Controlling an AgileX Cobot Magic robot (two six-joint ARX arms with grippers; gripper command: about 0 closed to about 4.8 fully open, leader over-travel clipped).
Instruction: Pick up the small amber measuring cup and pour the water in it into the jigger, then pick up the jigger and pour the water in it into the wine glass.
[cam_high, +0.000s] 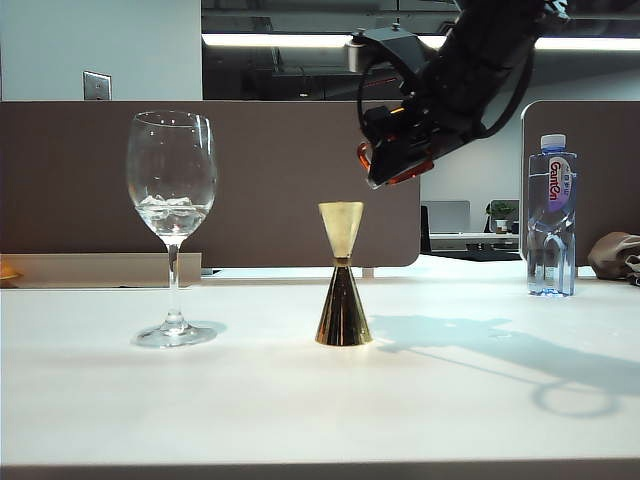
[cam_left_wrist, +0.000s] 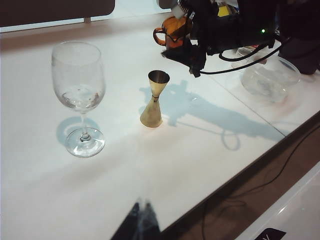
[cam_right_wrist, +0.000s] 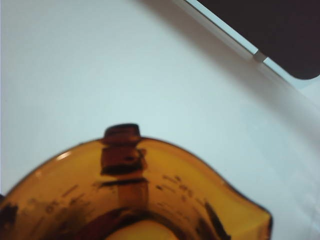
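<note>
You see one wine glass (cam_high: 172, 225) left, one jigger (cam_high: 343, 275) centre. Your right gripper (cam_high: 392, 160) is clamped on one small amber measuring cup (cam_left_wrist: 175, 26) above the jigger; the left gripper (cam_left_wrist: 140, 220), near, has its fingers together.

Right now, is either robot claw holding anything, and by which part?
The right gripper, raised above the jigger, holds the amber cup by its body, handle free. The left gripper holds nothing.

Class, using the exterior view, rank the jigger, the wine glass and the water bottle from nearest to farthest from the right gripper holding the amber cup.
The right gripper hangs in the air, upper middle-right, gripping the amber cup.
1. Jigger: just below it, slightly left.
2. Water bottle: off to its right, at the table's back.
3. Wine glass: far left.
</note>
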